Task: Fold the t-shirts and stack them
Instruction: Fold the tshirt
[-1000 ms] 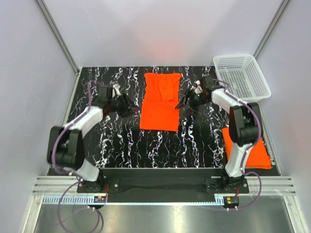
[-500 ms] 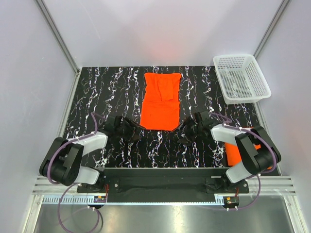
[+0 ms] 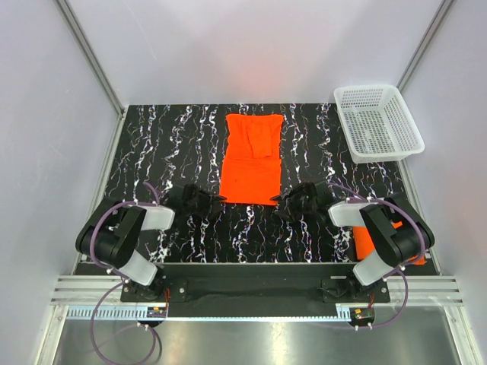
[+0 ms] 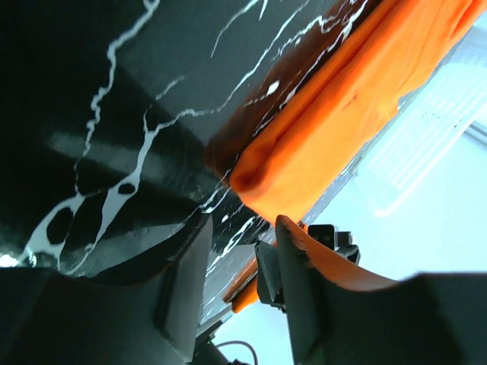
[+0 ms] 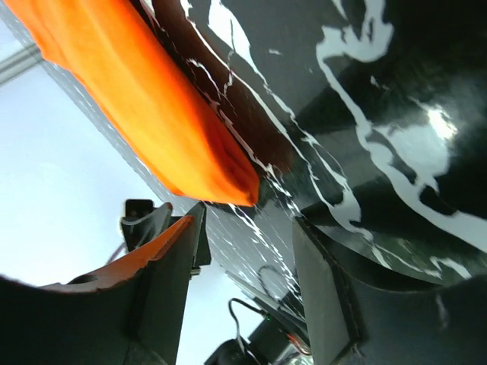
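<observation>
An orange t-shirt (image 3: 251, 156) lies on the black marbled table (image 3: 167, 144), folded into a long strip with its sleeves tucked in. My left gripper (image 3: 216, 201) is open and low at the strip's near left corner. My right gripper (image 3: 279, 202) is open and low at its near right corner. The left wrist view shows the shirt corner (image 4: 289, 163) just ahead of the open left gripper (image 4: 242, 251). The right wrist view shows the other corner (image 5: 163, 125) just ahead of the open right gripper (image 5: 247, 247). Neither touches the cloth. A folded orange shirt (image 3: 362, 242) lies at the near right, mostly hidden by my right arm.
A white mesh basket (image 3: 378, 122) stands at the back right corner, overhanging the table edge. Grey walls and metal posts enclose the table on three sides. Both arm bases sit on the rail at the near edge.
Both grippers left the sides of the shirt at mid-length, drew back toward me, dropped low and now point at its near corners. The shirt has not moved.
</observation>
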Motion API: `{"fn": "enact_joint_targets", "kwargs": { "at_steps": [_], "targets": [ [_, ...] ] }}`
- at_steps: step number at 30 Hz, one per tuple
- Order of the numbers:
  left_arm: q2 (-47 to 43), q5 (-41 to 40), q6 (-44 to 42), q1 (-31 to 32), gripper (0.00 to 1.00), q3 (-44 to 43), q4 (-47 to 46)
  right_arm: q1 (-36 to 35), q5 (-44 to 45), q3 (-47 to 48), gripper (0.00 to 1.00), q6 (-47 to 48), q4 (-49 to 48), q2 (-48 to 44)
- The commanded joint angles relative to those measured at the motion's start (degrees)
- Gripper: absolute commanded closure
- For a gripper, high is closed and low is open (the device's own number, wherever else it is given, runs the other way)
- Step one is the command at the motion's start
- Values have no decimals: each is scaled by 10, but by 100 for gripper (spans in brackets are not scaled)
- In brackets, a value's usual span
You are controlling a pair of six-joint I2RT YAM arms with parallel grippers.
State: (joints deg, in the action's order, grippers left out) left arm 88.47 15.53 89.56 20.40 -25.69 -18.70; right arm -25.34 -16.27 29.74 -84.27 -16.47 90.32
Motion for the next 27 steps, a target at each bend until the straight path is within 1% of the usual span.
{"fn": "enact_joint_targets", "kwargs": {
  "at_steps": [1, 9, 13, 21, 25, 27],
  "targets": [
    [17, -57, 11, 0, 56, -2, -1, -7, 35, -4, 39, -27, -42, 16],
    [19, -74, 6, -10, 57, -8, 33, -8, 49, 3, 44, -35, -30, 26],
    [15, -81, 8, -17, 58, -2, 32, -7, 48, 8, 48, -36, -21, 34],
    [41, -67, 11, -19, 60, -5, 22, -8, 46, 21, 48, -40, -18, 55],
    [46, -67, 5, -21, 62, -11, 24, -8, 51, 23, 50, -41, -12, 59],
    [53, -63, -1, -26, 67, -16, 23, -7, 55, 23, 53, -41, -5, 62]
  ]
}}
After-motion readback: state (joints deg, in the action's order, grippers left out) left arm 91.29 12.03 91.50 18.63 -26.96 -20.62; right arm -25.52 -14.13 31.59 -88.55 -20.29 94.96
